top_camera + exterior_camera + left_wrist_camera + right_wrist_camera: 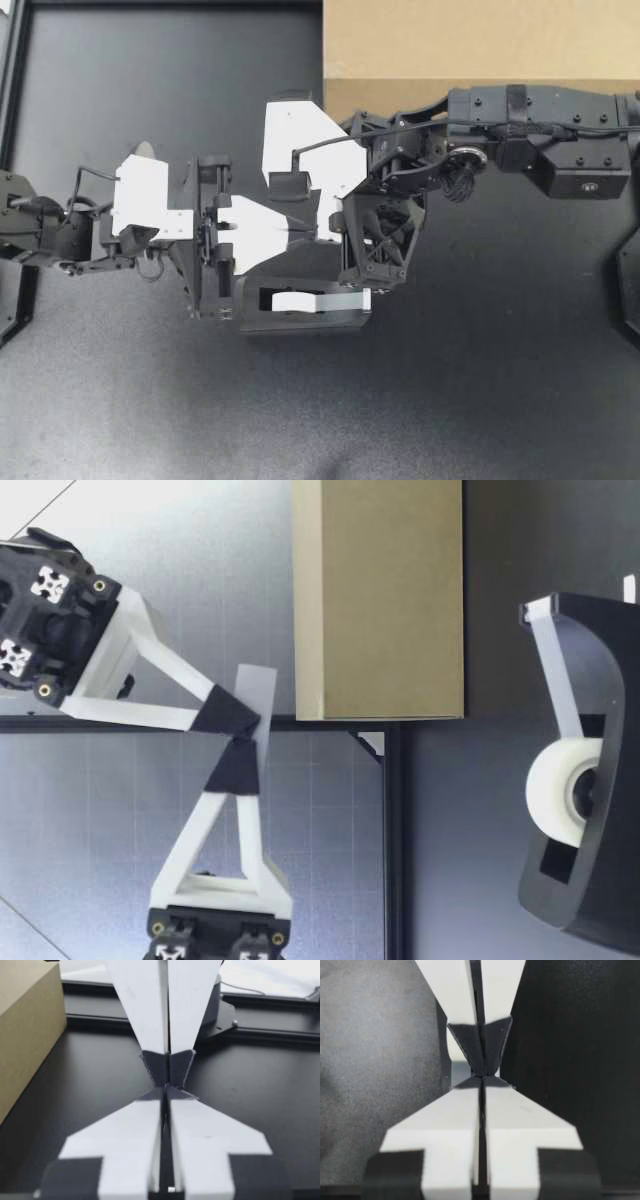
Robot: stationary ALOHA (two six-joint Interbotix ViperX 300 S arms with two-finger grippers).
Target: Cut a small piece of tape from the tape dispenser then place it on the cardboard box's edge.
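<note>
Pale-grey tape strip (pixel 257 688) is held level, well above the desk (pixel 500 400) near the tape dispenser (pixel 300 305). Its long axis runs claw to claw, and it is pinched between the closed left claw (pixel 292 231) and right claw (pixel 322 228).

Seen from above, the tape dispenser (pixel 300 322) lies mostly in the open beside both grippers near the middle of the table (pixel 480 380). Most of its body and the tape roll (pixel 310 300) show. The cardboard box (pixel 480 40), at the table's edge, runs out of view, and my right arm crosses its face. My left gripper (pixel 300 232) and my right gripper (pixel 325 226) meet tip to tip, each pinched on the tape strip (pixel 257 690). The strip cannot be made out from above or in either wrist view. In the low view the dark pads (pixel 225 715) cover its middle, and the dispenser and box are cut off.
</note>
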